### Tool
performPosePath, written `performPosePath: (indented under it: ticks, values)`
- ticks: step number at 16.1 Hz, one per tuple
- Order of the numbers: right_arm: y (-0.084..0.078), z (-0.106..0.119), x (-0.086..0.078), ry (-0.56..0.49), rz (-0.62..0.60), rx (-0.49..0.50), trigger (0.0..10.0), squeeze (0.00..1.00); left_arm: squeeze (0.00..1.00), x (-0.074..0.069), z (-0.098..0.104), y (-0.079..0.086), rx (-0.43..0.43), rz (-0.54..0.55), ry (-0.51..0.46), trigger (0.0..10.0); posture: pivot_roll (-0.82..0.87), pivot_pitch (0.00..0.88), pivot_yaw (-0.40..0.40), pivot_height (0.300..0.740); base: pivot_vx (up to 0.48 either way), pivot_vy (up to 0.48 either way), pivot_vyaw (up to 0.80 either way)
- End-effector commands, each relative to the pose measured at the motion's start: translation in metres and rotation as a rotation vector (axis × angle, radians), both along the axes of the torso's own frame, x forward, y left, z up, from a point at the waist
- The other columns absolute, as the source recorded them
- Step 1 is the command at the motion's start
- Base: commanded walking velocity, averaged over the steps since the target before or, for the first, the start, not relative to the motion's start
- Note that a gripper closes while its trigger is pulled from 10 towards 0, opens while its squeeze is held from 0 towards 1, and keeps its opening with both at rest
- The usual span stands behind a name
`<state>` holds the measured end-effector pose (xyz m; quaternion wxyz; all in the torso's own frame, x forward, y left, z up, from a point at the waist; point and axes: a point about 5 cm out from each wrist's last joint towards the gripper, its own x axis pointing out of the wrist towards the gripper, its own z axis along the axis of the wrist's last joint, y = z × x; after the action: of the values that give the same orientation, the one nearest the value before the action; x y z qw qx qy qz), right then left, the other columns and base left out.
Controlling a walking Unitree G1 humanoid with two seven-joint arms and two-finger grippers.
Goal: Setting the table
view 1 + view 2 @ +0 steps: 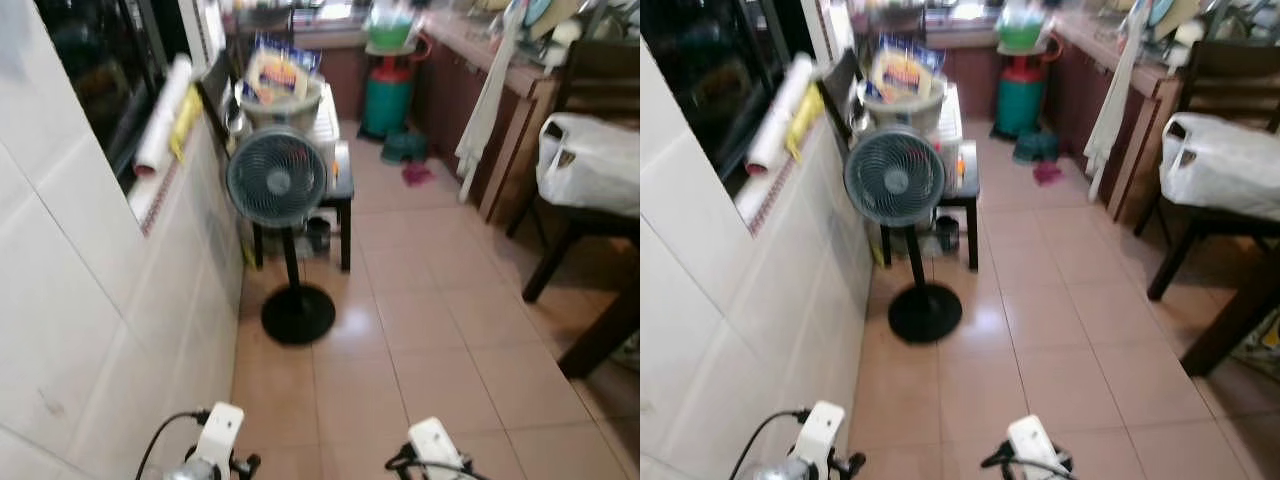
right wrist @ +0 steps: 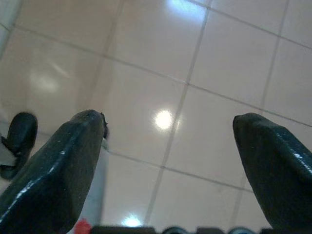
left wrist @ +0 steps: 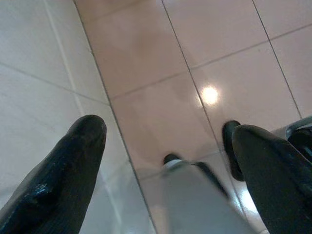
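We hang both arms low over the tiled floor (image 1: pixel 430 330), left gripper (image 3: pixel 165 161) and right gripper (image 2: pixel 168 146) released and empty, while the dark table (image 1: pixel 610 300) lies at about two o'clock, nearer our right arm, its top mostly unseen.

Your left gripper (image 3: pixel 168 141) and right gripper (image 2: pixel 168 129) both hung low, long black fingers spread wide apart, holding nothing.
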<state>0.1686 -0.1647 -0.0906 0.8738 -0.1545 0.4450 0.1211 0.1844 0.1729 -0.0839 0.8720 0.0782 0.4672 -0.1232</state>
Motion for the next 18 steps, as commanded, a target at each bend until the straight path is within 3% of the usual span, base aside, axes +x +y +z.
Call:
performPosePath:
  ticks: [1,3,6,10,14,17,18]
  values:
    - [0.0080,0.0003,0.0014,-0.006,0.016,0.015,10.0,0.00,0.00,0.0001,0.0006,0.0068,0.019,0.003,0.002,10.0,-0.06,0.000,0.019,0.740,0.000,-0.472,0.00]
    - [0.0080,0.0009,0.0025,-0.012,0.024,0.012,10.0,0.00,0.00,-0.0001,0.0006,0.0073,0.021,0.002,0.003,10.0,-0.06,0.000,0.018,0.740,0.000,-0.437,0.00]
    - [0.0079,0.0023,0.0047,-0.031,0.035,0.004,10.0,0.00,0.00,-0.0011,0.0000,0.0100,0.049,0.027,0.000,10.0,-0.05,0.000,0.017,0.740,0.000,0.000,0.00]
    - [0.0083,0.0033,0.0076,-0.035,0.010,0.013,10.0,0.00,0.00,-0.0052,-0.0017,0.0126,0.018,0.145,-0.006,10.0,-0.05,0.000,0.014,0.740,0.000,0.000,0.00]
    - [0.0090,0.0024,0.0060,-0.027,0.001,0.018,10.0,0.00,0.00,-0.0065,-0.0022,0.0129,0.021,0.129,0.001,10.0,-0.04,0.000,0.015,0.740,0.000,0.000,0.00]
    - [0.0074,0.0007,0.0027,-0.010,-0.047,0.030,10.0,0.00,0.00,-0.0076,-0.0027,0.0139,0.027,0.136,0.007,10.0,-0.05,0.000,0.019,0.740,0.000,0.000,-0.53]
    - [0.0078,0.0001,0.0021,-0.005,-0.166,0.085,10.0,0.00,0.00,-0.0095,-0.0037,0.0142,0.004,0.193,0.011,10.0,-0.05,0.000,0.019,0.740,0.000,0.000,-0.51]
